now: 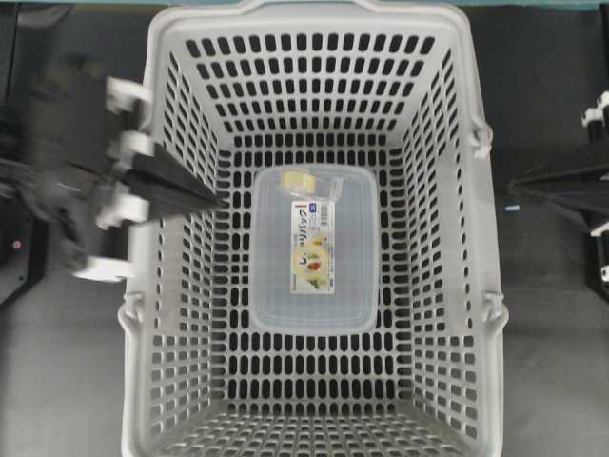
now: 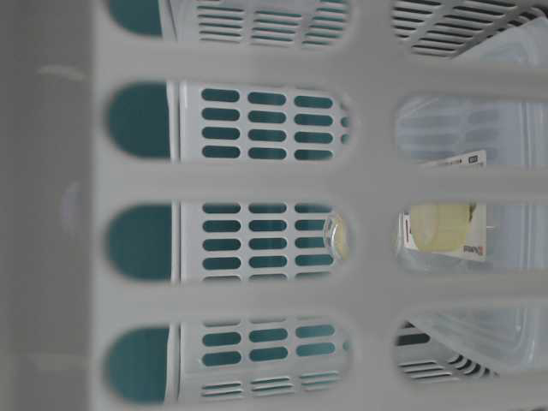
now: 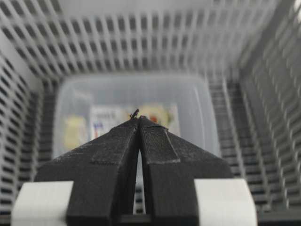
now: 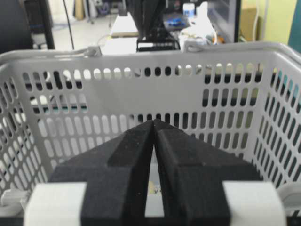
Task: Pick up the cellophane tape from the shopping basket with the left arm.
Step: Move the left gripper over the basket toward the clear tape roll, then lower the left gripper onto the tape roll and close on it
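Basket (image 1: 171,57) seen centre, clear box (image 1: 357,286) laid flat on its floor. Left gripper (image 1: 221,201) held over left rim, fingers pressed together, nothing grasped. Tape (image 1: 303,179) seen on box's far end, right of fingertips and lower. Right gripper (image 1: 514,188) clenched, parked outside, farther off.

The only printing in sight is the white label (image 1: 314,252) on the lid of the clear box (image 1: 314,305) lying on the floor of the shopping basket (image 1: 190,400). From overhead it shows a line of dark characters, a small blue mark, a red stroke and a colour picture, and the characters can be partly made out, ending in リパック. The table-level view shows a small red logo at the label's corner, illegible.
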Controlling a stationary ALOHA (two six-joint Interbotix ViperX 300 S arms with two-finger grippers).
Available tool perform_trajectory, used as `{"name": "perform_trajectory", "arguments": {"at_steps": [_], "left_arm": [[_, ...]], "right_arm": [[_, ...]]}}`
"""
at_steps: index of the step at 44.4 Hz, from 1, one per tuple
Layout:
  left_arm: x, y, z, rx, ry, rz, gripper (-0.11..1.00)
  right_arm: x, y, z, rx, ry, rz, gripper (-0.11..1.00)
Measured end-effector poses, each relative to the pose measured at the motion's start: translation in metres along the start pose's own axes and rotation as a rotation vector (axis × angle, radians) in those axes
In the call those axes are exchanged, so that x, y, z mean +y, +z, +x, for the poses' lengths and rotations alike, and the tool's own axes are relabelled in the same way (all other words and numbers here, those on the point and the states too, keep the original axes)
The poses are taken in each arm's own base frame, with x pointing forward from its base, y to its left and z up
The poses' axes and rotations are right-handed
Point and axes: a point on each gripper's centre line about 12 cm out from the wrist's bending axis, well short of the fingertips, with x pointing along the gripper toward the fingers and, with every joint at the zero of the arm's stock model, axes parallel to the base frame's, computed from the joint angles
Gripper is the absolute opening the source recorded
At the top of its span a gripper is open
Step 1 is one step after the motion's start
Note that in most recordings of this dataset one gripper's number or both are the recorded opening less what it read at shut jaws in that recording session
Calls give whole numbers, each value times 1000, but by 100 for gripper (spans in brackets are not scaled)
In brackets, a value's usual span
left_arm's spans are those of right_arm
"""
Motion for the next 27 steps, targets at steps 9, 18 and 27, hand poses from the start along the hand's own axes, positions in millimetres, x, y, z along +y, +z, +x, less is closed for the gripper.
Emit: {"name": "perform_trajectory", "arguments": {"at_steps": [9,18,27], "left_arm": [[-7,9,49,199,-16,18,0],[-8,13,90,370,-17,21,0],[-9,9,118,450,-18,23,23]], "right_arm": [[0,-6,0,48,-1,2,4],[0,-5,0,49,-1,2,34],[0,-5,-1,49,-1,2,76]]}}
